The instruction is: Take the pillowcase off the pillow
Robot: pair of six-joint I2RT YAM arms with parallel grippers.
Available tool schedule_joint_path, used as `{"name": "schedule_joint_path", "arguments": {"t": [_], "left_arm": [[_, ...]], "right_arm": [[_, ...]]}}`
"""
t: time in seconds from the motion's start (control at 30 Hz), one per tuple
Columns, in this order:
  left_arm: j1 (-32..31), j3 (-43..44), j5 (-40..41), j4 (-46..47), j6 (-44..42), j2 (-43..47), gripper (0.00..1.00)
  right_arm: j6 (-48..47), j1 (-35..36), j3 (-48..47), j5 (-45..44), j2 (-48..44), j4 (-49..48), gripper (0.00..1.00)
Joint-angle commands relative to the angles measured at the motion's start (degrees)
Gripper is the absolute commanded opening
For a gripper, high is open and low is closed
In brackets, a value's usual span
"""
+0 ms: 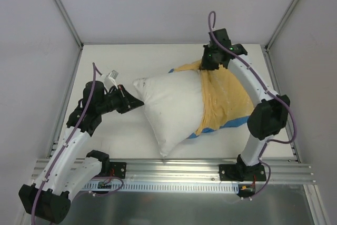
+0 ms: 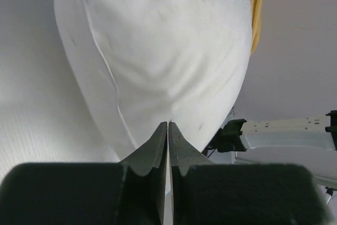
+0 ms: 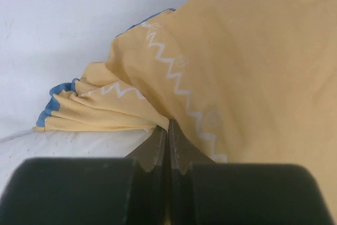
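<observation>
The white pillow (image 1: 171,111) lies in the middle of the table, more than half out of the pillowcase (image 1: 226,101), whose yellow-orange face is up with a blue edge at the near side. My left gripper (image 1: 138,102) is shut on the pillow's left corner; in the left wrist view its tips (image 2: 168,125) pinch the white cloth (image 2: 158,61). My right gripper (image 1: 205,66) is shut on the pillowcase's far edge; in the right wrist view its tips (image 3: 167,124) pinch the bunched yellow fabric (image 3: 247,72).
The white table (image 1: 158,59) ends at walls with metal posts at the back left and back right. A metal rail (image 1: 179,169) with the arm bases runs along the near edge. The right arm (image 1: 263,114) arches over the pillowcase's right side.
</observation>
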State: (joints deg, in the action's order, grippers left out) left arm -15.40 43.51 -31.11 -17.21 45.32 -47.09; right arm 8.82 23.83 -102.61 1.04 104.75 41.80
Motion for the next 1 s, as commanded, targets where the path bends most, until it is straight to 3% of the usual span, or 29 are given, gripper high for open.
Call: {"name": "schedule_joint_path", "arguments": {"t": [0.0,0.23,0.4,0.43,0.47,0.5,0.53,0.57,0.6,0.67,0.77,0.97], "left_arm": [[0.19,4.46,-0.01,-3.35,1.70,4.11,0.00],[1.33,17.30,8.43,-11.79,-3.22,1.05,0.00],[1.07,21.44,4.76,-11.88,-3.83,-9.41,0.00],[0.55,21.53,3.88,-11.88,-4.45,-10.38,0.06],[-1.37,21.36,3.17,-11.88,-5.93,-11.52,0.18],[-2.69,20.66,3.51,-11.88,-6.47,-11.79,0.49],[-4.27,20.22,3.95,-11.88,-6.91,-11.97,0.65],[-7.77,19.78,4.39,-11.97,-7.87,-12.67,0.78],[-9.20,18.64,5.18,-11.97,-8.14,-13.11,0.94],[-11.75,17.50,5.71,-11.88,-8.58,-15.03,0.99],[-16.67,16.79,7.38,-11.35,-11.38,-18.89,0.99],[-26.34,20.82,14.76,-10.39,-20.78,-29.97,0.99]], "right_arm": [[2.96,-3.53,2.76,-7.44,-8.32,-2.69,0.01],[3.14,-6.43,2.68,-8.78,-12.82,-2.69,0.01],[1.65,-4.24,-0.66,-4.99,-10.01,0.55,0.01],[1.38,-3.54,-0.58,-5.17,-9.57,1.17,0.04],[0.94,-3.62,-0.40,-5.08,-9.30,1.79,0.16],[0.76,-3.53,0.47,-4.99,-9.13,2.40,0.28],[0.50,-3.53,0.74,-4.99,-9.04,2.84,0.45],[0.15,-3.53,1.09,-5.17,-9.21,3.11,0.73],[-0.03,-3.53,1.35,-5.26,-9.47,3.63,0.81],[-0.47,-3.53,2.58,-5.78,-10.96,3.81,0.93],[-1.35,-3.53,3.99,-6.92,-13.86,4.86,0.98],[-3.37,-3.71,8.73,-8.68,-21.15,6.19,0.96]]}}
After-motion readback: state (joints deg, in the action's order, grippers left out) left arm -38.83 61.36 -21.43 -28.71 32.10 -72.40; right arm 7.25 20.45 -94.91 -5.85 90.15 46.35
